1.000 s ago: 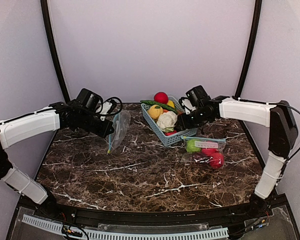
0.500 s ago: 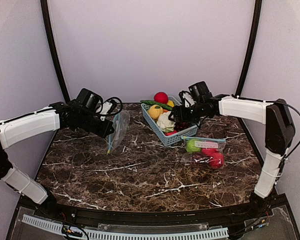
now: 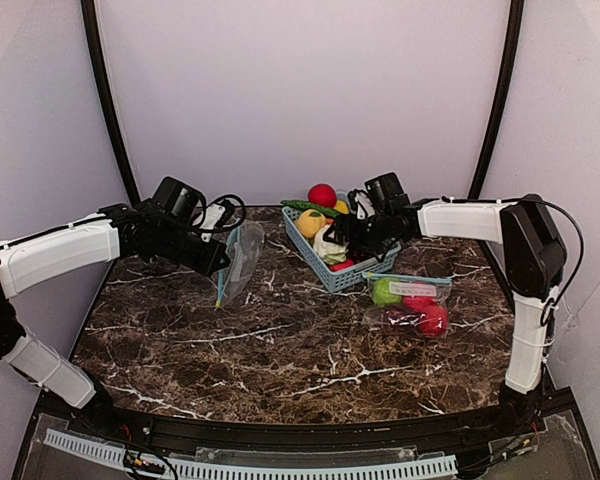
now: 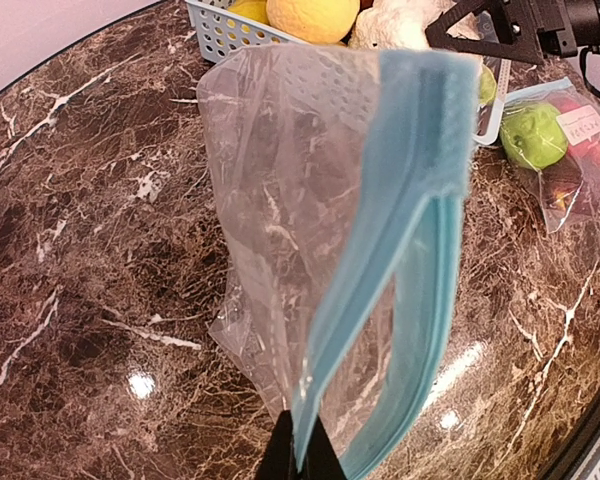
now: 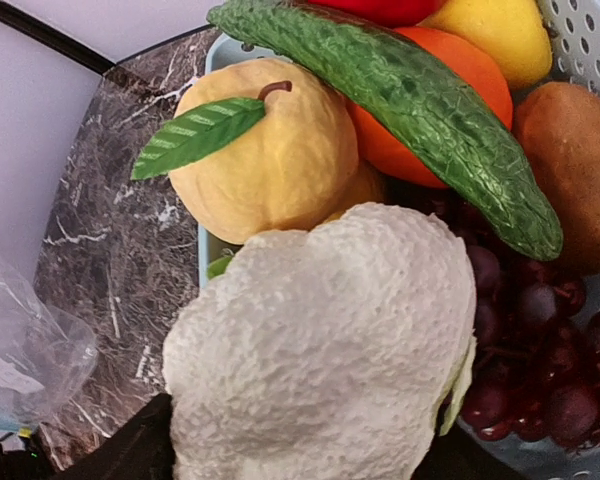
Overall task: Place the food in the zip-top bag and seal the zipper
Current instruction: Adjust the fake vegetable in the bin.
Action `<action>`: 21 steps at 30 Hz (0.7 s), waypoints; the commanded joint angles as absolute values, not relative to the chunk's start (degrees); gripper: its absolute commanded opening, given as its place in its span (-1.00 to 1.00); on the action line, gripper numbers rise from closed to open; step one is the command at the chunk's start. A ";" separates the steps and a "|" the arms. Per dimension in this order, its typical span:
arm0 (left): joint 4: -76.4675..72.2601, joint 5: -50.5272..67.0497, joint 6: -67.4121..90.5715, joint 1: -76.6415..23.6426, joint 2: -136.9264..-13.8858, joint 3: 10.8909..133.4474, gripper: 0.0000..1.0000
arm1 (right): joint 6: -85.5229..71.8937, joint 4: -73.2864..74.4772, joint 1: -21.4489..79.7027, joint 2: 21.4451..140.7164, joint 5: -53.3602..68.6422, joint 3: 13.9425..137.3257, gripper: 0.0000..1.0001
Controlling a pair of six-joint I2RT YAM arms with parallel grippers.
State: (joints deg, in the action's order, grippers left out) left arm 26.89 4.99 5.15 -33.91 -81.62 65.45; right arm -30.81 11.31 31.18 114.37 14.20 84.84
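My left gripper (image 3: 220,262) is shut on the blue zipper edge of an empty clear zip-top bag (image 3: 240,258) and holds it up over the left of the table. In the left wrist view the bag (image 4: 310,180) hangs with its mouth part open above the shut fingertips (image 4: 298,455). My right gripper (image 3: 338,240) is in the light-blue basket (image 3: 342,275), open, with a finger on each side of a white cauliflower (image 5: 320,340). The food beside it is a yellow fruit with a leaf (image 5: 255,165), a cucumber (image 5: 410,100), an orange (image 5: 450,90) and dark grapes (image 5: 520,370).
A second zip-top bag (image 3: 410,300) lies flat at the right, holding a green apple and red fruits. A red apple (image 3: 322,194) tops the back of the basket. The table's curved black rim runs along the front and the sides.
My right gripper has moved left from the basket's right side to over the basket and down around the cauliflower. The left arm and its bag have not moved.
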 commanded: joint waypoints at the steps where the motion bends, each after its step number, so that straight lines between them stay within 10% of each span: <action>1: 28.46 5.85 4.99 -33.66 -81.31 64.60 -0.99 | -34.56 6.61 30.94 115.18 16.62 85.70 0.31; 6: 28.76 5.43 4.71 -33.66 -81.56 64.77 -0.99 | -37.00 4.30 30.72 111.25 11.70 82.68 -0.14; 21: 28.75 5.39 4.67 -33.66 -81.72 64.78 -0.99 | -33.44 3.63 23.87 101.91 11.61 74.06 -0.18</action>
